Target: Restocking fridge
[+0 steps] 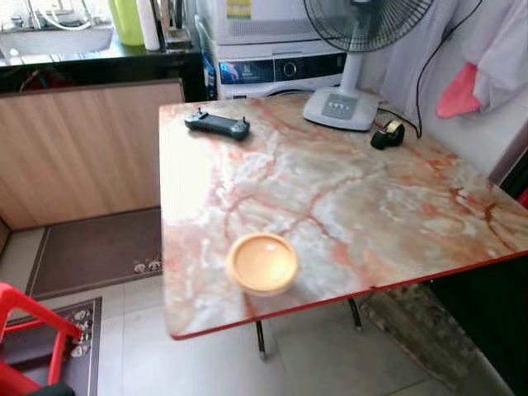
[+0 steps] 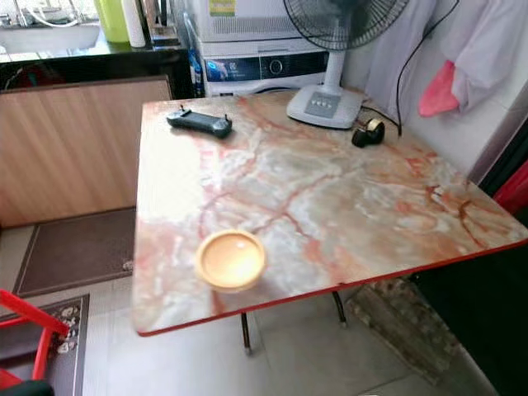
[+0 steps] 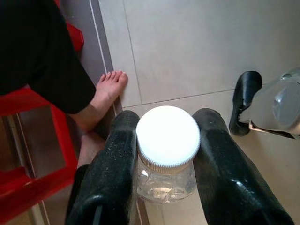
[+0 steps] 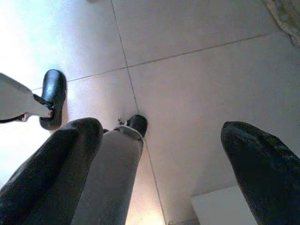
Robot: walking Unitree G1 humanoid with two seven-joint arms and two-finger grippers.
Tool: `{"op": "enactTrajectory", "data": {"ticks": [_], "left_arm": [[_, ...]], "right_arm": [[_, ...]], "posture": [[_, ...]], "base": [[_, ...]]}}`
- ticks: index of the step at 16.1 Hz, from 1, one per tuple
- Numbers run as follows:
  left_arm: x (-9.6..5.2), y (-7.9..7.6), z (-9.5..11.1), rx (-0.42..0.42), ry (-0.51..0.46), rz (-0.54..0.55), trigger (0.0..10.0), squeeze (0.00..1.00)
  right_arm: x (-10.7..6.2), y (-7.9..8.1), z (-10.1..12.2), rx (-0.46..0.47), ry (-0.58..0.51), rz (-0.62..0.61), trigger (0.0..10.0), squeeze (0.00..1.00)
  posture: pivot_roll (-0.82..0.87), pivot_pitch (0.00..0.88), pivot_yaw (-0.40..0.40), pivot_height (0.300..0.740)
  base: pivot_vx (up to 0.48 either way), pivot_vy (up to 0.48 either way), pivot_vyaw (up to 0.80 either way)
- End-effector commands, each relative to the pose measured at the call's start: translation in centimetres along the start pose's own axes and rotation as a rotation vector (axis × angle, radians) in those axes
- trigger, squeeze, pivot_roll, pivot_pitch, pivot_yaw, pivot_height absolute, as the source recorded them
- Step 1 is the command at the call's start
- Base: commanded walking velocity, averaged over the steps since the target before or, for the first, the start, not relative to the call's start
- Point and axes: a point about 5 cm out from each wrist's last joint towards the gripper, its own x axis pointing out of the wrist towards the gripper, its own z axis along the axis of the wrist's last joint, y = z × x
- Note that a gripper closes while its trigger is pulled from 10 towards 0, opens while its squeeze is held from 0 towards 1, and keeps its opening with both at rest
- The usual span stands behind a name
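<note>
Black fingers, grey legs, black feet

Glossy black rounded fingers (image 3: pixel 112 183) on the left gripper (image 3: pixel 168 187), matte black on the right gripper (image 4: pixel 164 173); grey legs (image 4: pixel 110 178) end in black feet (image 4: pixel 53 96).

Surface (image 1: pixel 371 206): glossy marble-look top. Jar (image 3: pixel 166 180): clear plastic, ribbed matt white lid (image 3: pixel 168 136). Floor (image 4: pixel 187 70): smooth pale tile.
</note>
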Motion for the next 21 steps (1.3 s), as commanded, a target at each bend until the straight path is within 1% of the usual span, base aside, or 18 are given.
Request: {"op": "enactTrajectory", "data": {"ticks": [1, 7, 9, 14, 18, 21], "left_arm": [[-0.08, 0.11, -0.53, -0.003, 0.023, 0.000, 10.0, 0.00], [-0.26, 0.04, -1.40, -0.003, 0.048, -0.002, 10.0, 0.00], [-0.22, 0.40, -1.26, -0.002, 0.047, 0.003, 10.0, 0.00], [-0.12, 0.60, -0.88, -0.015, 0.039, 0.007, 10.0, 0.00], [-0.11, 0.35, -0.79, -0.007, 0.034, 0.003, 10.0, 0.00], [-0.12, -0.23, -0.71, -0.009, 0.029, -0.015, 10.0, 0.00]], "right_arm": [[-0.05, -0.18, -0.10, 0.014, 0.001, -0.007, 10.0, 0.00], [-0.04, -0.25, -0.02, 0.003, 0.005, -0.009, 10.0, 0.00], [-0.04, -0.26, -0.01, 0.003, 0.004, -0.010, 10.0, 0.00], [-0.06, -0.34, -0.02, 0.002, 0.005, -0.013, 10.0, 0.00], [-0.07, -0.39, -0.06, 0.005, 0.007, -0.022, 10.0, 0.00], [-0.07, -0.42, -0.14, -0.008, 0.019, -0.023, 10.0, 0.00]], "posture": [[0.17, 0.000, -0.058, 0.740], [0.17, 0.000, -0.065, 0.740], [0.17, 0.000, -0.066, 0.740], [0.17, 0.000, -0.072, 0.740], [0.17, 0.000, -0.073, 0.740], [0.17, 0.000, -0.074, 0.740]], "base": [[0.000, 0.382, 0.00], [0.000, 0.371, 0.00], [0.000, 0.000, 0.00], [0.000, 0.000, 0.00], [0.000, 0.000, 0.00], [0.000, 0.000, -0.80]]}}
